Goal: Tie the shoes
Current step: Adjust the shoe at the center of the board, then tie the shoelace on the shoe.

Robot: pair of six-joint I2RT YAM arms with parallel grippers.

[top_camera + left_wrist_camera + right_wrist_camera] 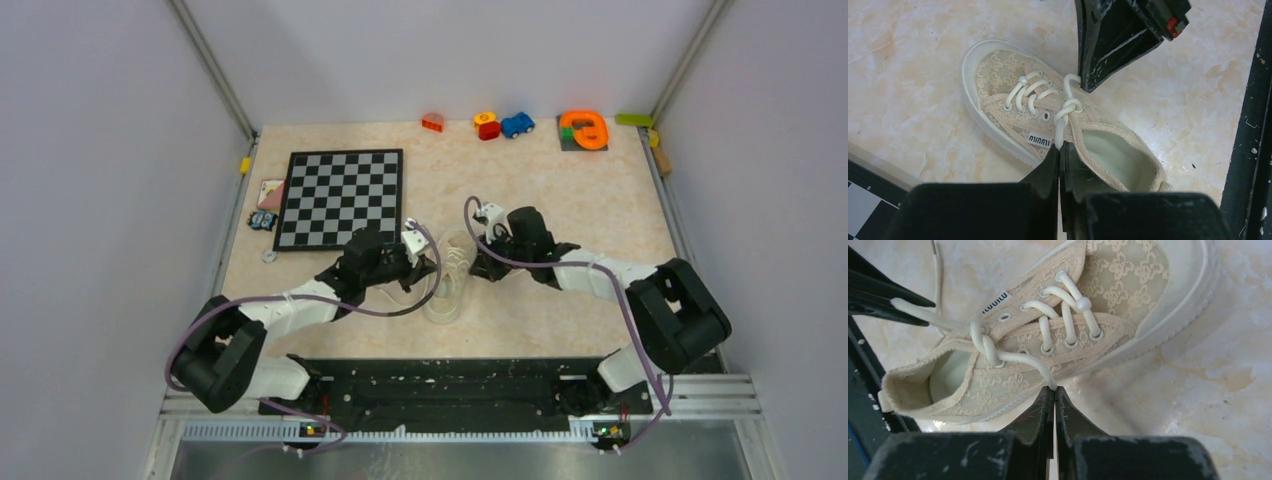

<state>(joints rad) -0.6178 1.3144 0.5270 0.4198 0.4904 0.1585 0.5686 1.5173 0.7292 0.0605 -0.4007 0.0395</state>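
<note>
Left gripper (1059,150) and right gripper (1054,390) are each clenched on a lace (1018,359), either side of the one shoe (447,285) mid-table. One chessboard (340,198) lies beside the left arm. One blue car (517,124) sits far back.

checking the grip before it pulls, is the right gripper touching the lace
Touching. The right wrist view shows the lace running from the knot straight into the shut right gripper, where it vanishes between the pressed-together fingertips.
</note>
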